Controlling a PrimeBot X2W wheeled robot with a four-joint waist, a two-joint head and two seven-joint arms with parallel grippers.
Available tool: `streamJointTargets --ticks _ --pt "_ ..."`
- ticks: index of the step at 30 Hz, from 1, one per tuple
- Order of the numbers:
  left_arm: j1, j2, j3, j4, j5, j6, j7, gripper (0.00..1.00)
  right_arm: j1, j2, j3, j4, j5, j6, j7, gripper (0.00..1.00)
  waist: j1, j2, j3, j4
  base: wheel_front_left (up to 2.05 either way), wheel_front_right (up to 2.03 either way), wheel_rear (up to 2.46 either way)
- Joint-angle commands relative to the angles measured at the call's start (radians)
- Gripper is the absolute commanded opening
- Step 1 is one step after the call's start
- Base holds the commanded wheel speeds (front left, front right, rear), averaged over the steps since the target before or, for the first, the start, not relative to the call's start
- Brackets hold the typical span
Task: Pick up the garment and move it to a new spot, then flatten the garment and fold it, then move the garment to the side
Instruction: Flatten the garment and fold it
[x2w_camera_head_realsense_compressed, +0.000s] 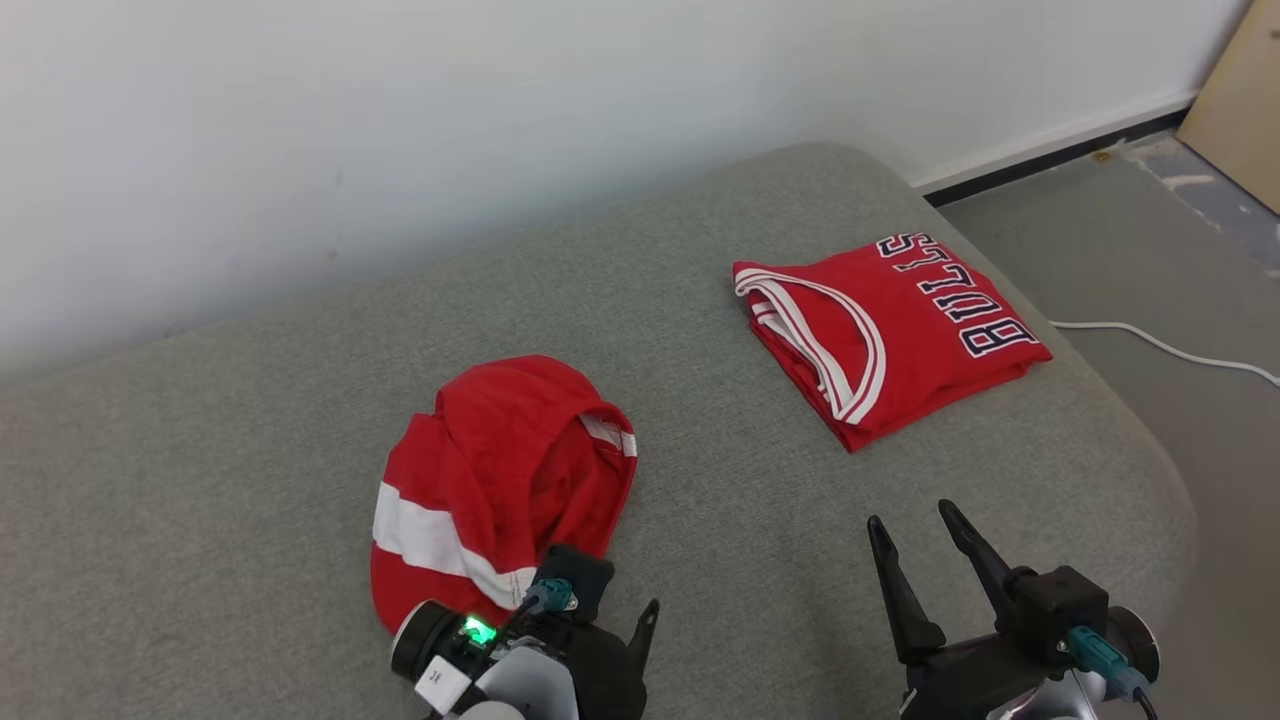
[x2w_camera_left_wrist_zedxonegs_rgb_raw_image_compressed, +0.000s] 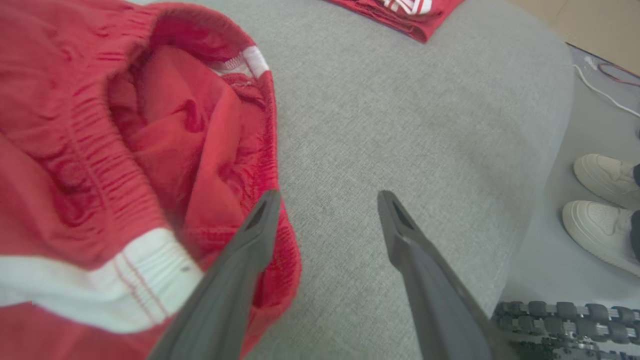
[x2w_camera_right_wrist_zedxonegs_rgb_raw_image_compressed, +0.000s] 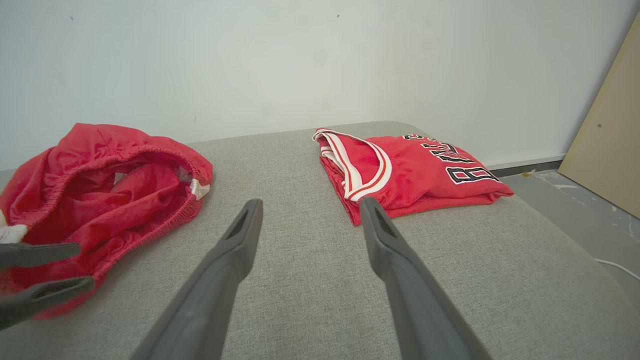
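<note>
Crumpled red shorts (x2w_camera_head_realsense_compressed: 500, 470) on grey cushion (x2w_camera_head_realsense_compressed: 700, 480), both grippers empty.
Bunched with waistband open, at 8 o'clock from head-view centre; folded red Bulls jersey (x2w_camera_head_realsense_compressed: 900, 340) well apart at 2 o'clock. Left gripper (x2w_camera_left_wrist_zedxonegs_rgb_raw_image_compressed: 327, 197) at shorts' 5 o'clock edge, fingers apart, one over the red hem, other over bare cushion; contact unclear. Right gripper (x2w_camera_head_realsense_compressed: 910, 515) at 4 o'clock, fingers apart above bare cushion.

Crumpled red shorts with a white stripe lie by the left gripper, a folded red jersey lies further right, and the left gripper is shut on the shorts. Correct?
No: the left gripper is open, its jaws apart at the edge of the crumpled red shorts; the left wrist view shows it. The rest stands.
</note>
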Motion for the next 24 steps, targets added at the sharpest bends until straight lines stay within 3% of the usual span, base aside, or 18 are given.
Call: streamJointTargets --ticks 1,9,12,13,14,15,24 --pt "-0.013 0.005 -0.003 0.024 0.01 0.005 0.009 1.0 -0.011 0.003 0.001 0.001 0.0 -0.003 -0.007 1.0 -0.0001 -0.0001 0.004 -0.005 0.0 0.0 0.0" --pt "-0.052 0.045 -0.03 0.193 0.069 0.057 0.051 1.0 -0.016 0.0 0.003 0.009 -0.001 -0.003 -0.009 1.0 -0.0001 -0.0001 0.001 0.006 0.0 0.0 0.0" --pt "-0.044 0.058 -0.041 0.24 0.068 0.041 0.056 1.0 -0.013 -0.003 0.003 0.01 0.0 -0.003 -0.006 1.0 -0.0001 -0.0001 -0.004 0.015 0.0 0.0 0.0" --pt "-0.043 0.059 -0.044 0.25 0.066 0.035 0.05 0.45 -0.012 -0.003 0.004 0.009 0.001 -0.003 -0.005 1.0 -0.0001 -0.0001 -0.005 0.018 0.0 0.0 0.0" --pt "-0.043 0.059 -0.044 0.25 0.066 0.035 0.05 0.45 -0.012 -0.003 0.004 0.009 0.001 -0.003 -0.005 1.0 -0.0001 -0.0001 -0.005 0.018 0.0 0.0 0.0" --pt "-0.044 0.056 -0.041 0.254 0.055 0.03 0.037 0.0 -0.012 -0.003 0.005 0.009 0.002 -0.003 -0.005 1.0 -0.0001 -0.0001 -0.007 0.021 0.0 0.0 0.0" --pt "-0.1 0.008 0.016 0.176 -0.093 -0.023 -0.109 0.0 -0.001 -0.009 0.007 0.004 0.002 -0.003 0.004 1.0 -0.0001 -0.0001 -0.03 0.053 0.0 0.0 0.0"
